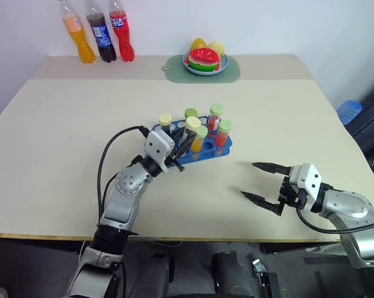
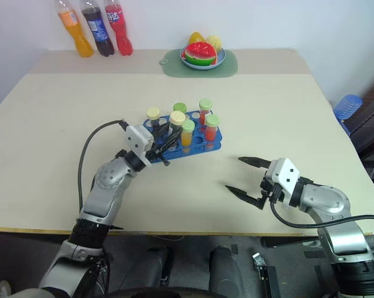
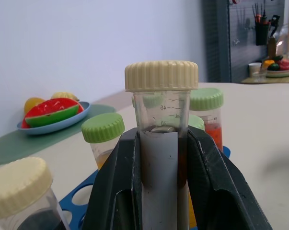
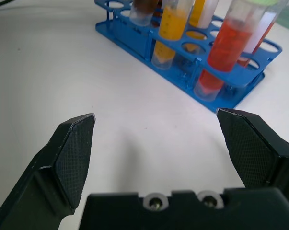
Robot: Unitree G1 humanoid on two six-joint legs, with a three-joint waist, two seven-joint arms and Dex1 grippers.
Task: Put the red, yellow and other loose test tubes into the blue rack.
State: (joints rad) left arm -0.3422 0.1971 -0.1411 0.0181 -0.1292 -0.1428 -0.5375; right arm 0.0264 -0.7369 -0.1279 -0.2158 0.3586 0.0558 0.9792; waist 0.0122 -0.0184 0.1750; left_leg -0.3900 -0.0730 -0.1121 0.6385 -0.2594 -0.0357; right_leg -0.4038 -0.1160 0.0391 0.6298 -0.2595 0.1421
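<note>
With the left gripper [image 1: 182,148] clamped on the cream-capped tube [image 3: 161,120] at the blue rack [image 1: 221,149] and the right gripper [image 1: 265,184] standing open nearby, the tube needed upright alignment over a free hole before release.

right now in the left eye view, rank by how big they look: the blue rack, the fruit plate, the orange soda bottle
1. blue rack, widest of the three.
2. orange soda bottle and fruit plate: look about alike, one tall, one wide, so unranked. Both sit at the table's far edge, so they may look smaller than they are.
</note>
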